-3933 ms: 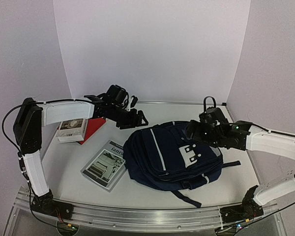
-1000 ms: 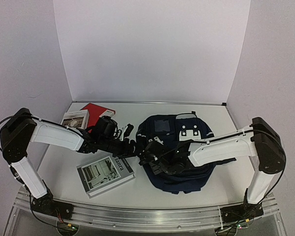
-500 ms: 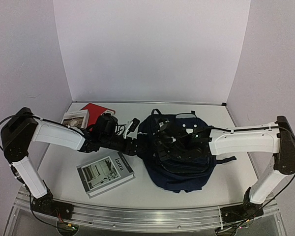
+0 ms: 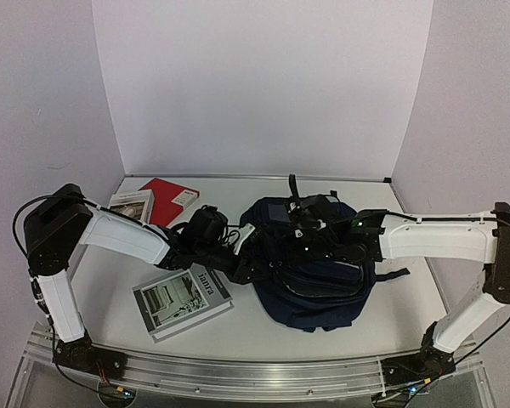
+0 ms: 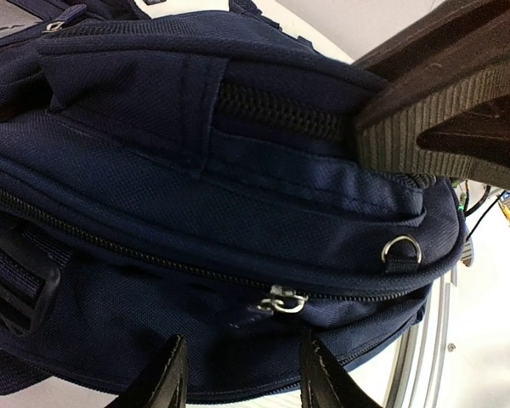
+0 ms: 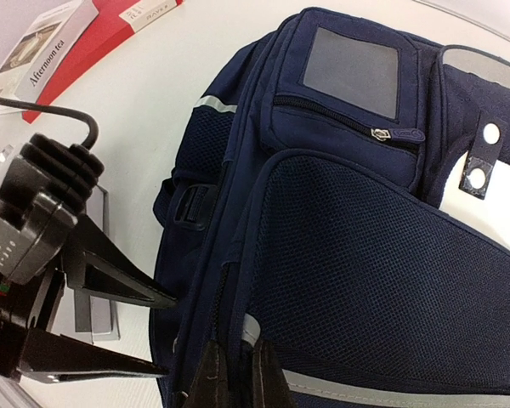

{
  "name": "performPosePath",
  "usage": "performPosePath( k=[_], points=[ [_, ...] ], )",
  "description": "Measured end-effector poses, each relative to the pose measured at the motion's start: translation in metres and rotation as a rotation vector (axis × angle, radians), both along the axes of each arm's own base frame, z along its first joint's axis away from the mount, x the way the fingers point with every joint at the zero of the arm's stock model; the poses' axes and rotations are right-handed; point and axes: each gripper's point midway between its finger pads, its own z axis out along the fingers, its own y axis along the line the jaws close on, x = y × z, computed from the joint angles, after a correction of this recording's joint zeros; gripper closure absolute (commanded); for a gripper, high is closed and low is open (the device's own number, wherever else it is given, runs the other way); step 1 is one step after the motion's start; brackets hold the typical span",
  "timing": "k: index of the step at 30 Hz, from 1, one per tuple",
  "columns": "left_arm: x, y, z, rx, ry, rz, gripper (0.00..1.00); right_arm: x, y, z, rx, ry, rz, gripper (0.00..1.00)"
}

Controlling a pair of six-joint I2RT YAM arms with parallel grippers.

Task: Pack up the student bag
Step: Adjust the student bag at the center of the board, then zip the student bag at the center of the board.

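The student bag (image 4: 323,285) is a navy backpack lying in the middle of the table, its grey window pocket (image 6: 350,70) toward the back. My right gripper (image 6: 235,353) is shut on a thin fold of its fabric beside the long zipper near the reflective stripe; from above it sits over the bag's upper middle (image 4: 293,242). My left gripper (image 5: 243,340) stands open at the bag's left side (image 4: 245,262), its fingers (image 5: 166,378) straddling the side panel just below a metal zipper pull (image 5: 285,299), not gripping it.
A magazine (image 4: 183,297) lies front left of the bag. A red book (image 4: 168,197) and a white "Afternoon tea" book (image 4: 129,205) lie at the back left. White walls close in the back and sides; a metal rail (image 4: 238,374) runs along the front.
The right gripper has shut and moved back and right across the bag, drawing fabric with it. The left gripper has slid right against the bag's side, its jaws narrowing somewhat.
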Motion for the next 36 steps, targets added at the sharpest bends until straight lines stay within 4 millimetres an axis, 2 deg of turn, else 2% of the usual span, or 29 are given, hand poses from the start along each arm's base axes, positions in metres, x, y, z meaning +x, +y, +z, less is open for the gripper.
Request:
performPosePath(
  k=[4, 7, 17, 30, 36],
  points=[
    [0.003, -0.007, 0.004, -0.011, -0.018, -0.005, 0.58, 0.001, 0.0, 0.002, 0.025, 0.007, 0.002, 1.0],
    [0.005, -0.011, 0.006, -0.023, -0.035, -0.011, 0.64, 0.0, -0.001, 0.002, 0.036, 0.011, 0.002, 1.0],
    [0.0, -0.024, 0.004, -0.032, -0.04, -0.045, 0.99, 0.001, -0.003, 0.001, 0.051, 0.017, -0.005, 1.0],
    [-0.012, -0.016, 0.017, -0.035, 0.012, -0.036, 1.0, 0.005, -0.005, 0.001, 0.047, -0.007, -0.042, 1.0],
    [-0.021, -0.011, 0.017, -0.013, 0.075, -0.046, 1.0, 0.014, 0.004, -0.009, 0.054, -0.017, -0.08, 1.0]
  ],
)
